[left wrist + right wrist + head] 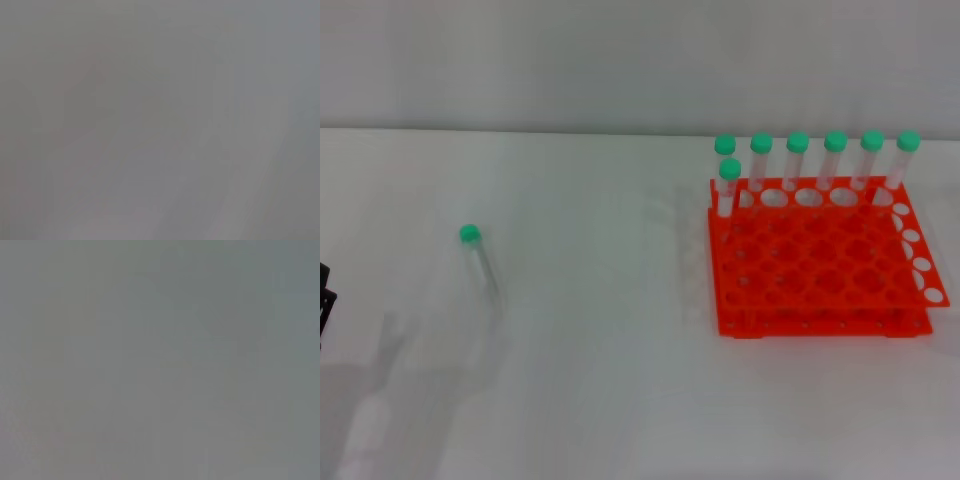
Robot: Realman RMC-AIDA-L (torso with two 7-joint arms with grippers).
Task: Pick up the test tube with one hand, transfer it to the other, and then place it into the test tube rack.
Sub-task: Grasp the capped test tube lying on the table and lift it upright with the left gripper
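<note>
A lone test tube (480, 257) lies flat on the white table (620, 380), well apart from the orange-red test tube rack (820, 270), its green cap turned toward the far edge of the table. Seven matching tubes (798, 160) already stand upright in the rack, six along its far row and one just in front at the corner nearest the loose tube. The left gripper (325, 295) shows only as a dark sliver at the frame's edge, on the side of the loose tube away from the rack; whether it is wide or narrow cannot be told. The right gripper is nowhere in sight, and both wrist views show only blank grey. The tube looks light, stiff and smooth, likely to roll or slip under a careless pinch; a grasp across the clear body just below the cap seems soundest, leaving length free for the handover.
</note>
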